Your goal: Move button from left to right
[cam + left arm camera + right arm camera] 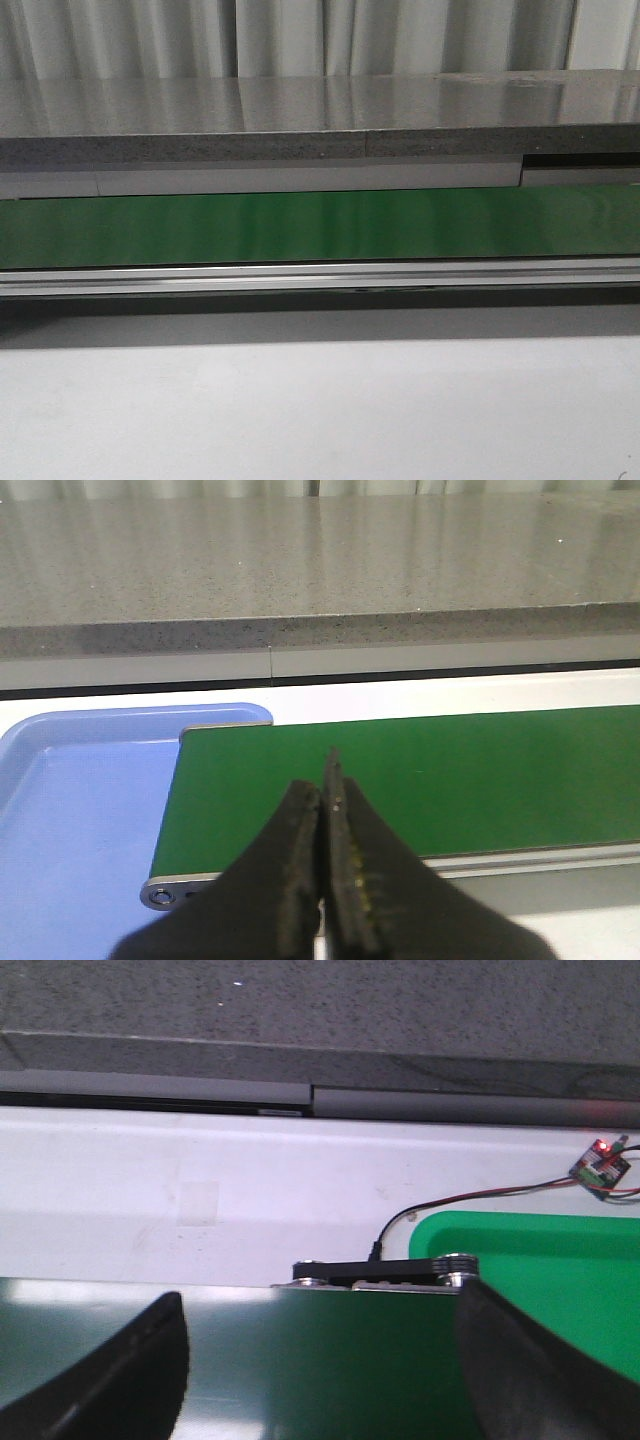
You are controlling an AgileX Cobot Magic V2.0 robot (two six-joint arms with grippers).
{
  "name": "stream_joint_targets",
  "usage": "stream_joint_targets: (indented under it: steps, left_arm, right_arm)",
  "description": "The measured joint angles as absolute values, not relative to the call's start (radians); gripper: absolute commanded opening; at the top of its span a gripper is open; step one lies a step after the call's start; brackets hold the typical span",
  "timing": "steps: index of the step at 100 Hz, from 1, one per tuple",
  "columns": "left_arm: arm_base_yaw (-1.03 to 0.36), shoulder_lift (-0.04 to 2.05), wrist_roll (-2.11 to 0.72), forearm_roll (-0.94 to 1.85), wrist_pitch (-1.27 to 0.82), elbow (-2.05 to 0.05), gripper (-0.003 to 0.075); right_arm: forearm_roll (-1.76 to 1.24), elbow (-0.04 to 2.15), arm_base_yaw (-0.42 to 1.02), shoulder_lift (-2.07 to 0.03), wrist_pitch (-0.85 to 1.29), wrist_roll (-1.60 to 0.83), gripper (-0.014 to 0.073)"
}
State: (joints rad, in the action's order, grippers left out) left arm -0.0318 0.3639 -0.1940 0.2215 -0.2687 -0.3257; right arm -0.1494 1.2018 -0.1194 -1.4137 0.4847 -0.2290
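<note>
Left tool (322,880) clenched on nothing above the green belt (420,780); no button shows.
Right tool (320,1360) released; only wrist views reveal the blue tray (70,820) and green tray (560,1280).

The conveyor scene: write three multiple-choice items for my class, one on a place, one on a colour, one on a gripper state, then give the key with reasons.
1. Where does the blue tray lie?
A. at the end of the green belt
B. on the grey counter
C. on top of the belt

2. What colour is the tray beside the belt's other end?
A. red
B. green
C. yellow

3. How do the two grippers stand?
A. both open
B. left open, right shut
C. left shut, right open

Key: 1 A, the tray adjoins the belt's roller end. 2 B, it shows green in the right wrist view. 3 C, the left gripper's fingers meet, while the right gripper's fingers stand wide apart.
</note>
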Motion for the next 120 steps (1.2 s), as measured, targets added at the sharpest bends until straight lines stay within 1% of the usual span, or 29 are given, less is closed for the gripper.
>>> stream_joint_targets:
  steps: [24,48,62,72,92,108,113,120]
  left_arm:
    - [-0.032,0.364,-0.194,0.221,-0.269,-0.326,-0.0021]
    - [-0.032,0.364,-0.194,0.221,-0.269,-0.326,-0.0021]
    - [-0.032,0.364,-0.194,0.221,-0.269,-0.326,-0.0020]
    - [-0.032,0.364,-0.194,0.221,-0.269,-0.326,-0.0020]
    - [-0.032,0.364,-0.194,0.221,-0.269,-0.326,-0.0020]
    - [-0.032,0.364,-0.194,0.221,-0.269,-0.326,-0.0021]
    - [-0.032,0.364,-0.194,0.221,-0.269,-0.326,-0.0020]
    - [-0.032,0.364,-0.194,0.221,-0.269,-0.326,-0.0020]
  right_arm:
    - [-0.189,0.928,-0.066,-1.166,0.346,-0.227,0.0550]
    - [-0.195,0.642,-0.060,-0.851,0.263,-0.227,0.0550]
    - [-0.197,0.519,-0.060,-0.652,0.237,-0.227,0.0550]
    - [-0.199,0.462,-0.060,-0.511,0.261,-0.227,0.0550]
    - [-0.199,0.405,-0.060,-0.271,0.389,-0.227,0.0550]
    - [-0.199,0.394,-0.060,-0.160,0.437,-0.227,0.0549]
    - [-0.199,0.392,-0.060,-0.147,0.446,-0.227,0.0532]
    - [-0.199,0.392,-0.060,-0.145,0.453,-0.227,0.0475]
